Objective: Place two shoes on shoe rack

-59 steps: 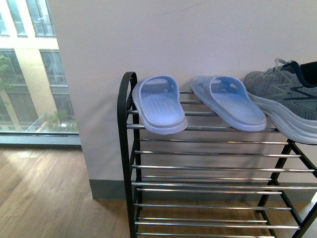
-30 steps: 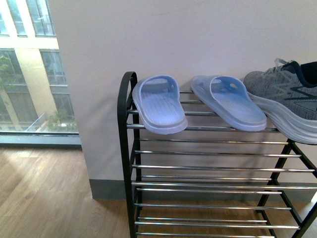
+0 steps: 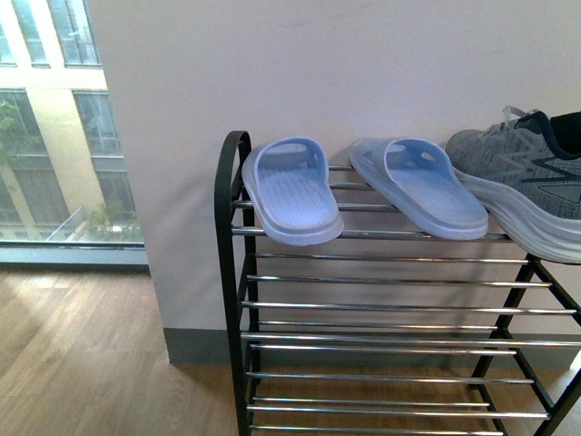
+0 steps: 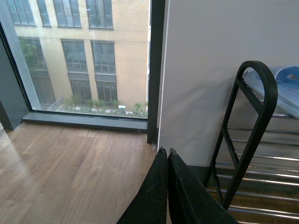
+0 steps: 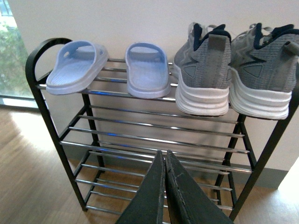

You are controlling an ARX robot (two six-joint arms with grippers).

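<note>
my rack has a black frame and shiny chrome bars. the two slides on it are pale blue, with fine ribbed lines on the footbeds. the sneakers are mottled grey knit with dark line markings, navy lining and thick white soles. my left gripper and right gripper are black. the wall is off-white, the floor warm brown wood grain.

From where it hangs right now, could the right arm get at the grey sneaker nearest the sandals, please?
Probably yes. The right gripper hangs shut in front of the shoe rack, below its top shelf. The grey sneaker sits heel-out at the shelf edge, with nothing between them; the jaws must open first.
</note>
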